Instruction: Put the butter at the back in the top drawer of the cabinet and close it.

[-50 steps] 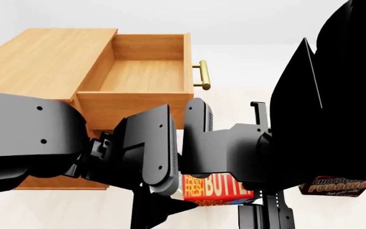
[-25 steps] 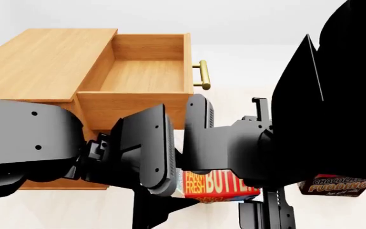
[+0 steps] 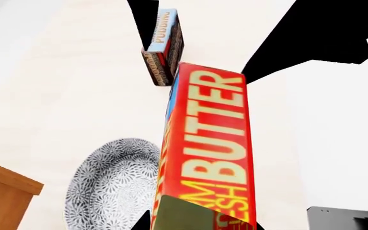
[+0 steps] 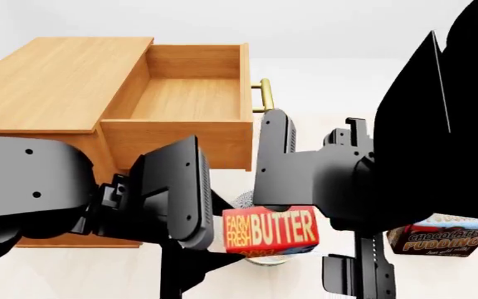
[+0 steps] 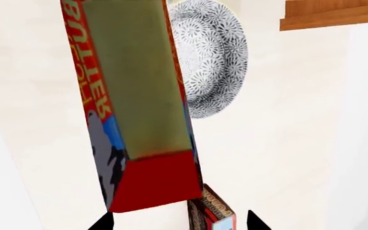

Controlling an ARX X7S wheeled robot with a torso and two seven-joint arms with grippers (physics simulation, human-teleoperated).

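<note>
The butter [image 4: 271, 230], a red and yellow box, hangs in the air below and in front of the open top drawer [image 4: 185, 99] of the cabinet [image 4: 56, 81]. My left gripper [image 3: 203, 225] is shut on one end of the butter [image 3: 210, 143]; in the head view its fingers [image 4: 214, 249] sit at the box's left end. My right gripper [image 5: 178, 223] is open, jaws spread wide, with the butter's [image 5: 132, 96] red end just ahead of them. The drawer is empty, its brass handle [image 4: 264, 93] pointing right.
A patterned grey bowl [image 3: 113, 182] stands on the white surface under the butter, also in the right wrist view [image 5: 210, 62]. The chocolate pudding box [image 4: 442, 235] stands to the right. My right arm [image 4: 313, 180] blocks much of the head view.
The butter has risen and shifted a little left, closer to the drawer's height. Both arms have moved up with it. More of the pudding box shows.
</note>
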